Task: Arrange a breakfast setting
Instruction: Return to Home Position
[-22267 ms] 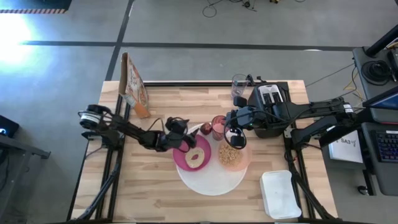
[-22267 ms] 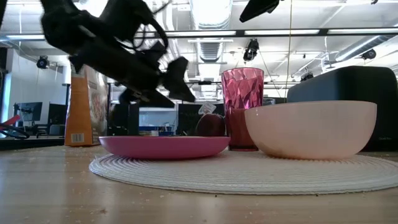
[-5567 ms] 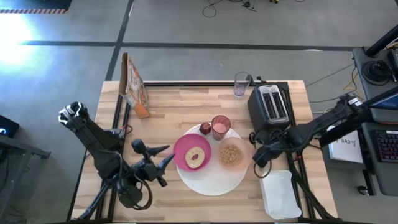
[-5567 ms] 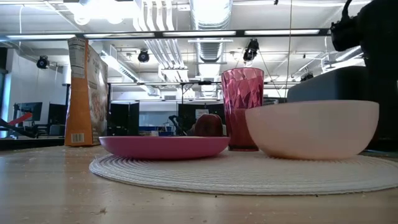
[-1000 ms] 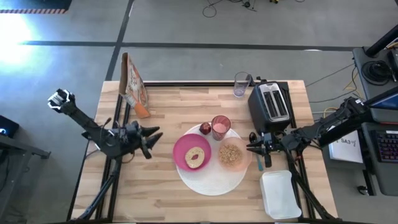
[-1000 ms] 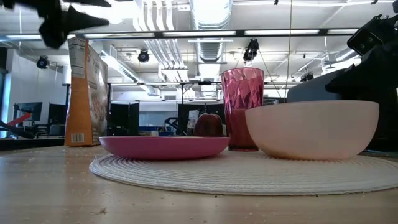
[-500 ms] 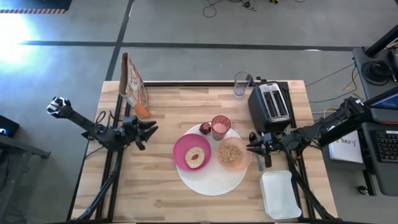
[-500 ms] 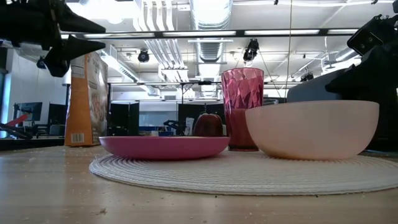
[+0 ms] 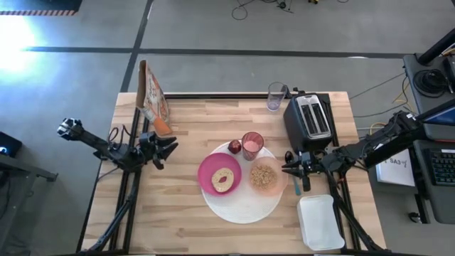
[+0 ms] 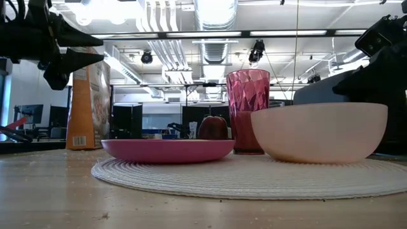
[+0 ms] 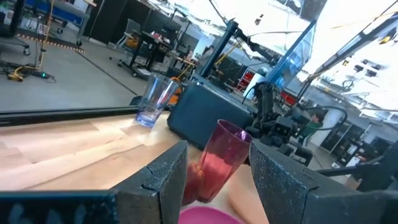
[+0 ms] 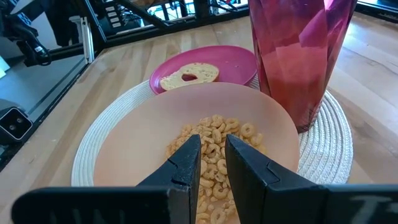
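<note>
The table [image 9: 178, 220] first: nothing standing on it has shifted in the last second. My left arm is the mover. Half a second ago it reached a touch farther in, and now my left gripper [image 9: 169, 149] has drawn back toward the table's left edge. It hangs high above the wood, fingers partly open, holding nothing.

My right arm hasn't budged since a second ago. My right gripper [image 9: 286, 169] hovers just beside the bowl on the side toward the table's right edge, in front of the toaster [image 9: 311, 124]. Its fingers stand a narrow slit apart and are empty.

The white disc [image 9: 242, 210] lies mid-table. On its left half sits the magenta plate [image 9: 206, 169], and on its right half the peach bowl [image 9: 279, 183], the two close together. The pink tumbler [image 9: 252, 145] stands upright at the disc's back rim. The bagel [image 9: 222, 179] lies flat on the plate. The red fruit [image 9: 234, 147] sits just beside the tumbler, on the side toward the table's left edge. There is cereal [image 9: 264, 176] in the bowl. A thin bluish sliver [image 9: 296, 187] lies by the bowl under my right gripper. It is probably a spoon, but too small to be sure.
</note>
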Action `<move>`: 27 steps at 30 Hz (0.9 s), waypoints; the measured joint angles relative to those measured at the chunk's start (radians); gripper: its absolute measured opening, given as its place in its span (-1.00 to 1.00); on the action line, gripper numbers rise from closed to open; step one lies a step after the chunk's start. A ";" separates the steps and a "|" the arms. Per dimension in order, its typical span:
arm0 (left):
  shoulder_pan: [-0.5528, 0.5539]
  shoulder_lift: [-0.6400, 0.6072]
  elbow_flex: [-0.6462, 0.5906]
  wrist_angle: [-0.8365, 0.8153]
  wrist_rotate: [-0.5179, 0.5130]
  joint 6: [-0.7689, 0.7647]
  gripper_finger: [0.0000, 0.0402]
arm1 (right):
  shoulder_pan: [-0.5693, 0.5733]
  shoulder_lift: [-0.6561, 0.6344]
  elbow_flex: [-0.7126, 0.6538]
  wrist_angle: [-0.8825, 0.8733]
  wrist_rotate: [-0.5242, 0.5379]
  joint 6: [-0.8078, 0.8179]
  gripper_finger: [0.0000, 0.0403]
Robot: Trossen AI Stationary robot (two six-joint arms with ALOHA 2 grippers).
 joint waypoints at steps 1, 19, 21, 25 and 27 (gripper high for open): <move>0.001 -0.011 0.001 -0.021 -0.001 -0.007 -0.21 | 0.000 0.000 0.000 0.000 0.000 0.000 -0.69; 0.006 -0.091 0.004 -0.023 -0.037 -0.020 -0.21 | 0.000 0.000 0.000 0.000 0.000 0.000 -0.69; 0.006 -0.079 0.004 -0.024 -0.037 -0.016 -0.21 | 0.000 0.000 0.000 0.000 0.000 0.000 -0.69; 0.006 -0.056 0.004 -0.024 -0.037 -0.016 -0.21 | 0.000 0.000 0.000 0.000 0.000 0.000 -0.69; 0.006 -0.046 0.004 -0.025 -0.037 -0.016 -0.21 | 0.000 0.000 0.000 0.000 0.000 0.000 -0.69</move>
